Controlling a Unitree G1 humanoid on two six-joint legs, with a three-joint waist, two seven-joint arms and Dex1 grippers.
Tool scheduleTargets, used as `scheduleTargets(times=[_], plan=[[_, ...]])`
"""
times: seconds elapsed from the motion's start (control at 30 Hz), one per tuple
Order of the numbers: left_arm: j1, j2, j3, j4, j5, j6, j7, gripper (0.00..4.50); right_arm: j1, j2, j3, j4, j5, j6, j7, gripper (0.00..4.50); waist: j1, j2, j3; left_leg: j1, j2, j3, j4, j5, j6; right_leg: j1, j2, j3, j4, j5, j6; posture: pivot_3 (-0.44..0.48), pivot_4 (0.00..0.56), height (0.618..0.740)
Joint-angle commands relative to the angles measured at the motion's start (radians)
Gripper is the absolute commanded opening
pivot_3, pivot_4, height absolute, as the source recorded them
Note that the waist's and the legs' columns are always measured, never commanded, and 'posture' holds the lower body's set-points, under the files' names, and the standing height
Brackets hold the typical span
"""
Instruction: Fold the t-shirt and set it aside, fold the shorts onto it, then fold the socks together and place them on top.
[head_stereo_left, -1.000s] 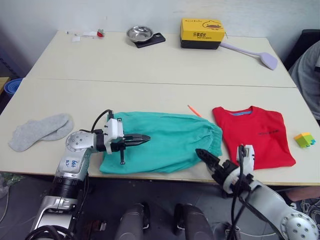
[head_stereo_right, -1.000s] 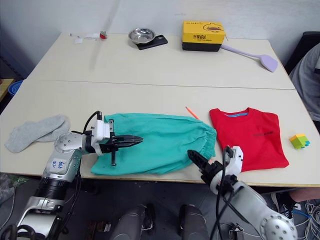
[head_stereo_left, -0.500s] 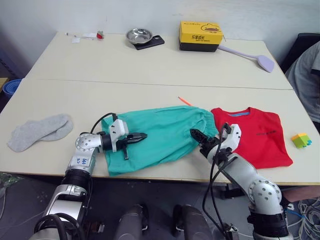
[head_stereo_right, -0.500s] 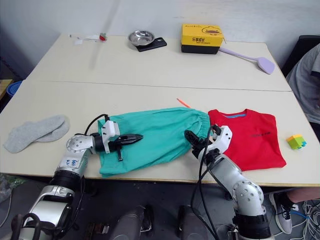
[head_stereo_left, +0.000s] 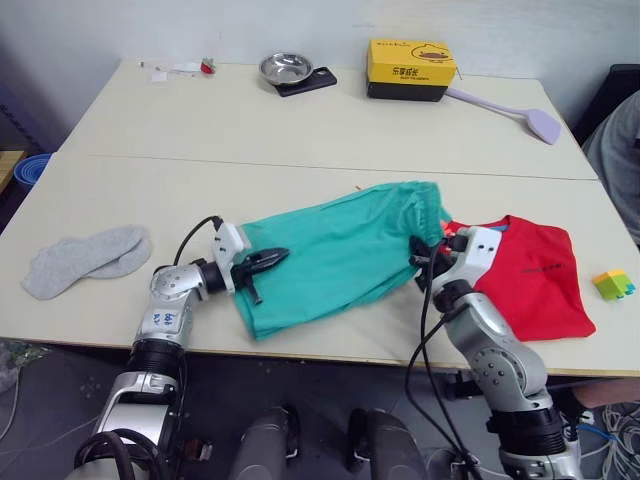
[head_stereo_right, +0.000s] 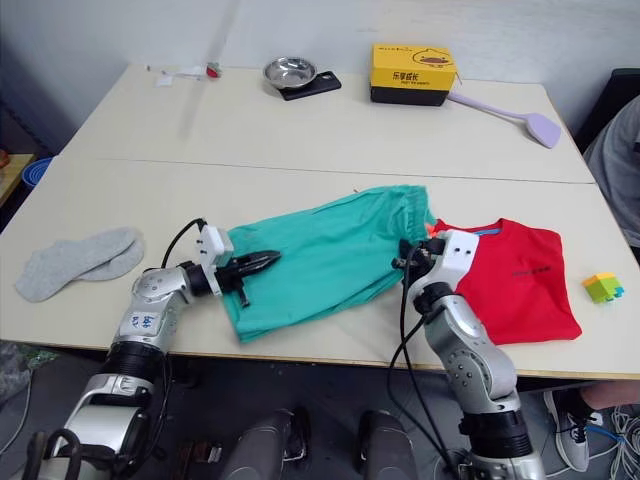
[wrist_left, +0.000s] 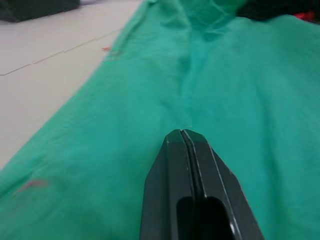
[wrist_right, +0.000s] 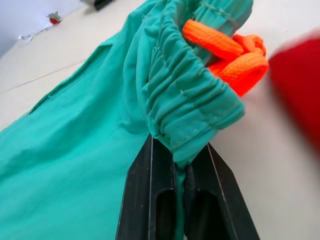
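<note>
Right claw (wrist_right: 179, 170) pinches the gathered waistband of the shorts (head_stereo_left: 335, 255), its fingers clamped on the fabric; the teal cloth stretches diagonally from it across the table (head_stereo_left: 300, 130) to the left claw (head_stereo_left: 275, 258), whose fingers are pressed together on the leg end. Just beyond the right claw lies the folded t-shirt (head_stereo_left: 535, 275). Bunched orange drawstring (wrist_right: 232, 55) sits beside the gripped waistband. Socks (head_stereo_left: 85, 260) lie well outside the left claw.

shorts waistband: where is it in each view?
Left eye: the waistband, beside the t-shirt.
Right eye, same spot.
Left wrist: far end of the shorts, blurred.
Right wrist: gathered band pinched in the right gripper.
Shared landmark: the orange drawstring.
</note>
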Motion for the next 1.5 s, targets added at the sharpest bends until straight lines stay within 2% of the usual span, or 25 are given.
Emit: scheduleTargets(times=[0.03, 0.1, 0.33, 0.67, 0.87, 1.0, 1.17, 1.37, 1.5], plan=[[-0.013, -0.009, -0.018, -0.095, 0.019, 0.107, 0.070, 0.00, -0.048, -0.123, 0.132, -0.091, -0.299, -0.124, 0.152, 0.02, -0.003, 0.001, 0.000, 0.000, 0.000, 0.000, 0.000, 0.000, -0.001, 0.000, 0.000, 0.000, 0.000, 0.000, 0.000, 0.000, 0.150, 0.740], [-0.008, -0.006, -0.036, -0.108, 0.036, 0.148, 0.083, 0.00, -0.083, -0.151, 0.198, -0.099, -0.376, -0.136, 0.220, 0.02, -0.011, 0.002, 0.001, 0.000, 0.000, 0.001, -0.001, 0.001, -0.001, -0.001, 0.001, 0.000, 0.000, 0.000, 0.001, 0.000, 0.150, 0.740], [0.023, 0.016, -0.046, -0.092, 0.085, 0.193, 0.140, 0.00, -0.201, -0.121, 0.355, -0.093, -0.522, -0.084, 0.394, 0.02, -0.025, 0.002, 0.001, 0.001, 0.002, 0.000, -0.001, 0.003, -0.005, -0.001, 0.002, -0.001, 0.003, -0.001, -0.001, 0.000, 0.150, 0.740], [0.095, 0.064, 0.001, -0.149, 0.061, 0.252, 0.161, 0.00, -0.288, -0.054, 0.508, -0.045, -0.617, -0.128, 0.647, 0.02, -0.032, 0.002, 0.001, 0.003, 0.002, 0.000, -0.001, 0.002, -0.006, 0.000, 0.001, -0.001, 0.004, -0.001, -0.001, 0.000, 0.150, 0.740], [0.146, 0.074, 0.022, -0.213, 0.049, 0.283, 0.170, 0.00, -0.365, 0.017, 0.534, 0.035, -0.667, -0.190, 0.725, 0.02, -0.030, 0.002, 0.001, 0.004, 0.002, 0.000, -0.001, 0.001, -0.009, 0.000, 0.001, -0.001, 0.004, -0.001, -0.001, 0.000, 0.150, 0.740], [0.173, 0.075, 0.034, -0.247, 0.039, 0.295, 0.178, 0.00, -0.428, 0.068, 0.512, 0.090, -0.700, -0.204, 0.728, 0.02, -0.030, 0.002, 0.001, 0.004, 0.002, 0.000, -0.002, 0.001, -0.010, 0.000, 0.001, -0.001, 0.004, -0.001, -0.001, 0.000, 0.150, 0.740], [0.206, 0.090, 0.053, -0.291, 0.016, 0.298, 0.162, 0.00, -0.458, 0.067, 0.513, 0.110, -0.727, -0.277, 0.772, 0.02, -0.028, 0.002, 0.001, 0.004, 0.001, 0.000, -0.002, 0.001, -0.011, 0.000, 0.001, -0.001, 0.004, -0.001, -0.001, 0.000, 0.150, 0.740], [0.298, 0.184, 0.150, -0.386, -0.106, 0.310, 0.049, 0.00, -0.413, 0.104, 0.537, 0.152, -0.729, -0.183, 0.812, 0.02, -0.039, 0.002, 0.001, 0.004, 0.002, 0.000, -0.003, 0.001, -0.012, -0.001, 0.001, 0.000, 0.004, -0.002, -0.002, 0.000, 0.150, 0.740], [0.334, 0.257, 0.221, -0.385, -0.150, 0.320, -0.002, 0.00, -0.400, 0.125, 0.547, 0.192, -0.748, -0.164, 0.818, 0.02, -0.035, 0.002, 0.002, 0.004, 0.002, 0.000, -0.003, 0.001, -0.013, -0.002, 0.001, -0.001, 0.004, -0.002, -0.003, 0.000, 0.150, 0.740]])
